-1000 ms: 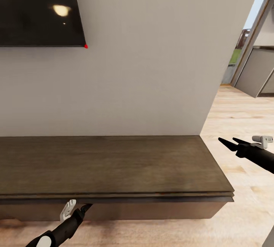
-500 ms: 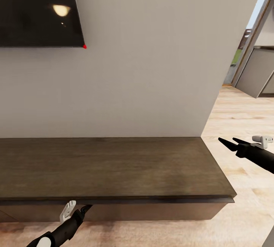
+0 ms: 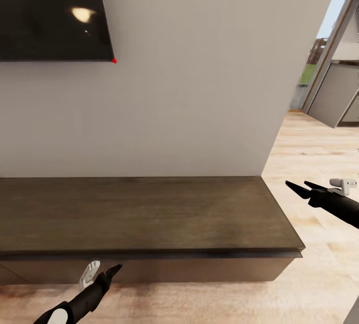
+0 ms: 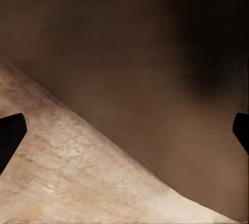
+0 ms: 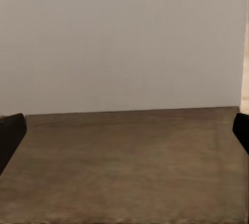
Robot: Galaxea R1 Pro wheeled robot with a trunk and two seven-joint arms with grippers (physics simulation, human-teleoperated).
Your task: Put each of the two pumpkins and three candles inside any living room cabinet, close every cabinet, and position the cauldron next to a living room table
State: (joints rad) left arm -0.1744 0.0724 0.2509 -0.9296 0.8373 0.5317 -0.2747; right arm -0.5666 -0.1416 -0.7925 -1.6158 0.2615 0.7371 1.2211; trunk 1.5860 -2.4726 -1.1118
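The cabinet [image 3: 149,214], a long low dark-brown unit, runs along the wall, and its flat front [image 3: 199,269] looks flush under the top. My left gripper [image 3: 113,269] is open just in front of that front, low at its left part. In the left wrist view the dark front [image 4: 155,53] meets the wooden floor [image 4: 62,177], with the fingertips [image 4: 10,136] wide apart. My right gripper [image 3: 301,187] is open and empty, hovering off the cabinet's right end. The right wrist view looks across the cabinet top [image 5: 129,162]. Pumpkins, candles, cauldron and table are out of view.
A black TV [image 3: 50,12] hangs on the pale wall [image 3: 199,89] above the unit. Light wooden floor [image 3: 319,154] stretches past the cabinet's right end toward a doorway with a grey panel [image 3: 336,94].
The cabinet front, which stood slightly out under the top a second ago, now sits flush. My left gripper has drawn back a little from it. The view shifted slightly.
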